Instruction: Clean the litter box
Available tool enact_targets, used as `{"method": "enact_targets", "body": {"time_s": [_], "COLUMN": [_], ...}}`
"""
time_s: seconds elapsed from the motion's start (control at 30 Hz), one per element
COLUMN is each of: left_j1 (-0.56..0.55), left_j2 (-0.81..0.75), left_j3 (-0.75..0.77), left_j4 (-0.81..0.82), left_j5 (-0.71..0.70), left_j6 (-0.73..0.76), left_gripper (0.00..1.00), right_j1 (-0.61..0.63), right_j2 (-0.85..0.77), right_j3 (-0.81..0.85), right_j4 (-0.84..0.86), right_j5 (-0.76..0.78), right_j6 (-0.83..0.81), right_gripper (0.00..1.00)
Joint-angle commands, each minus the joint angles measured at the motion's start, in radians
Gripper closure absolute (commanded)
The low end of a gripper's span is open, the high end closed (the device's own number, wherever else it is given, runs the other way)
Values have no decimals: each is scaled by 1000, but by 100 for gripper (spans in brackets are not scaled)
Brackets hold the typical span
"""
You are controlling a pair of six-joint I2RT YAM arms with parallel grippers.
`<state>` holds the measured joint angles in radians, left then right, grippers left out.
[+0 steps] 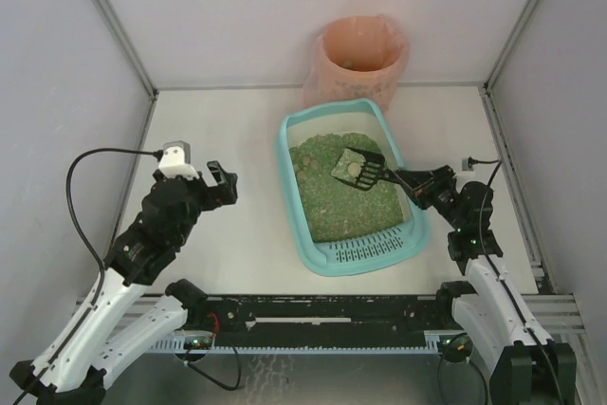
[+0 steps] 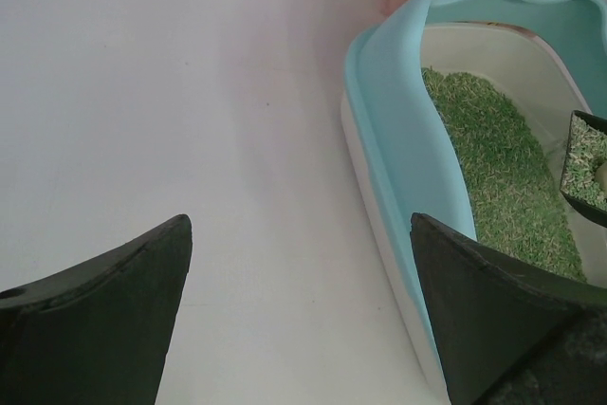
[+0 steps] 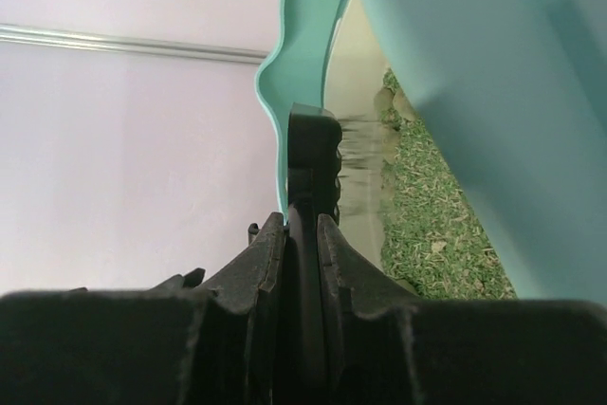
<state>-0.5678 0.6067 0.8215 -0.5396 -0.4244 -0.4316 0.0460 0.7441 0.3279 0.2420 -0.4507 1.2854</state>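
Observation:
The light-teal litter box [image 1: 302, 204] sits mid-table, filled with green litter [image 1: 337, 196], its slotted grate end nearest me. My right gripper [image 1: 415, 181] is shut on the handle of a black slotted scoop [image 1: 358, 169], which is held over the litter with a pale clump and some litter in it. In the right wrist view the scoop handle [image 3: 311, 168] runs edge-on between my fingers, beside the box rim [image 3: 305, 7]. My left gripper [image 1: 224, 184] is open and empty, left of the box; its view shows the box wall [image 2: 403, 130] and the scoop [image 2: 585, 163].
A round bin lined with a pink bag [image 1: 362, 62] stands behind the litter box against the back wall. White walls with metal corner posts enclose the table on three sides. A black cable [image 1: 81, 173] loops from the left arm.

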Motion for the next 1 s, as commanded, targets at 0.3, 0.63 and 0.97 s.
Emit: {"method": "enact_targets", "body": {"time_s": [0.3, 0.63, 0.97], "left_j1": [22, 45, 77], "left_j2": [50, 30, 45], "left_j3": [79, 69, 76], "left_j4": [35, 13, -1], "left_j5": [-29, -64, -37], "left_j6": [45, 32, 25], "left_gripper": [0, 0, 0], "right_j1": [5, -5, -54], "right_j2": [-8, 16, 37], "right_j3": [45, 67, 108], "right_j4": [115, 132, 97], "right_j5": [-96, -142, -120], "right_j6": [29, 9, 97], "right_gripper": [100, 100, 100]}}
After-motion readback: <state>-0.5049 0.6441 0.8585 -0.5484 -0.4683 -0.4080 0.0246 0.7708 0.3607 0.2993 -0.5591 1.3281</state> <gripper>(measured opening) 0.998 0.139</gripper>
